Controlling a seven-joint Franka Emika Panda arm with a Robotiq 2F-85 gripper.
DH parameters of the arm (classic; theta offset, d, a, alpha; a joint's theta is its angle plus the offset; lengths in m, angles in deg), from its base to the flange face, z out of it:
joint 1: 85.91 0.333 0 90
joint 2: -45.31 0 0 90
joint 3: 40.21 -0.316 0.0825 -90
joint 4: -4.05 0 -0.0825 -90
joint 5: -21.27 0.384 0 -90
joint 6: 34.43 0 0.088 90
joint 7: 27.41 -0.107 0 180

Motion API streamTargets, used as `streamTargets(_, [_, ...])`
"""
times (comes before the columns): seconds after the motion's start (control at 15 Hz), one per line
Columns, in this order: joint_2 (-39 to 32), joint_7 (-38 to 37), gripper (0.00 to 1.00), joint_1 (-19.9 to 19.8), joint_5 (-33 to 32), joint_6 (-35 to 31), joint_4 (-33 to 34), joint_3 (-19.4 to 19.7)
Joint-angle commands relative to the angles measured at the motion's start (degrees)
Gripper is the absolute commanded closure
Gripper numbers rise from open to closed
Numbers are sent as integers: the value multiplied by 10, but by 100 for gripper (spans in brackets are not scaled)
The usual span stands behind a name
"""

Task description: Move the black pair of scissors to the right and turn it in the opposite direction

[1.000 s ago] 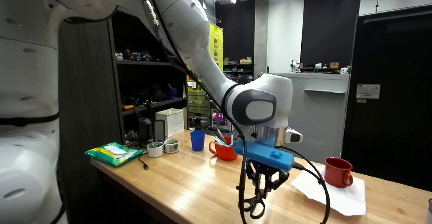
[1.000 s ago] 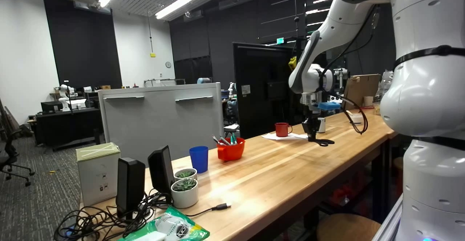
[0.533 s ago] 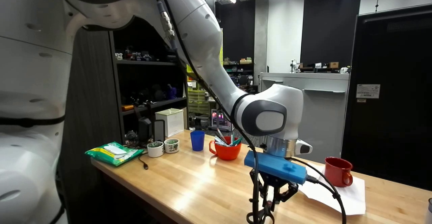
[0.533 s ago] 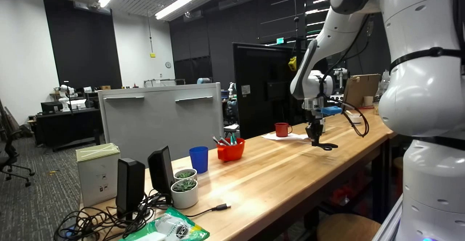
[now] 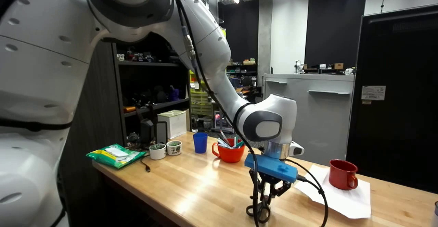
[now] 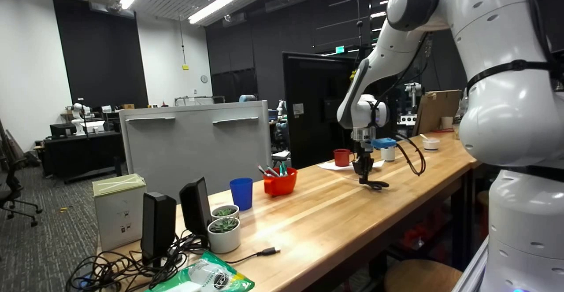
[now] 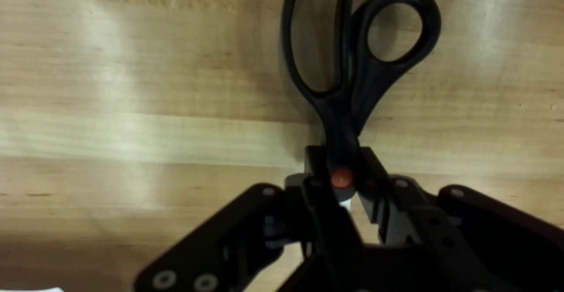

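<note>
The black scissors are pinched at the pivot, just where a red-orange screw shows. My gripper is shut on them, one finger on each side. In the wrist view the loop handles point to the top, away from the gripper. The blades are mostly hidden between the fingers; a pale sliver shows below the screw. The scissors also show under the gripper in an exterior view, and in an exterior view with handles pointing right. They are low over the wooden table; I cannot tell whether they touch it.
A red mug stands on white paper beside the gripper. An orange-red cup of pens, a blue cup and two potted succulents stand farther along. A black cable loops from the gripper.
The gripper, still holding the scissors, first moves right, then back left. In the exterior view where the arm stands at the right, the scissors end farther left and lower in the picture.
</note>
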Motion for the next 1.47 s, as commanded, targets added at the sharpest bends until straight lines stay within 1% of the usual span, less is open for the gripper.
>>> streamTargets(0.0, [-22, -13, 94, -3, 10, -5, 23, -16])
streamTargets(0.07, [-24, -18, 53, -3, 6, -4, 26, -18])
streamTargets(0.13, [-28, -20, 53, -3, 4, -4, 29, -20])
streamTargets(0.2, [-27, -24, 50, -3, 2, -2, 29, -21])
streamTargets(0.33, [-19, -29, 37, -1, -2, 0, 26, -23])
streamTargets(0.53, [12, -31, 17, 1, -2, 7, 12, -25])
streamTargets(0.67, [50, -35, 3, 5, 0, 19, -10, -26])
streamTargets(0.73, [70, -34, 1, 5, 5, 30, -21, -27])
streamTargets(0.87, [115, -44, 0, 13, 14, 55, -56, -27])
streamTargets(1.07, [171, -62, 0, 30, 25, 62, -111, -20])
streamTargets(1.27, [198, -68, 0, 46, 44, 29, -163, -12])
streamTargets(1.4, [205, -74, 0, 55, 41, 0, -191, -6])
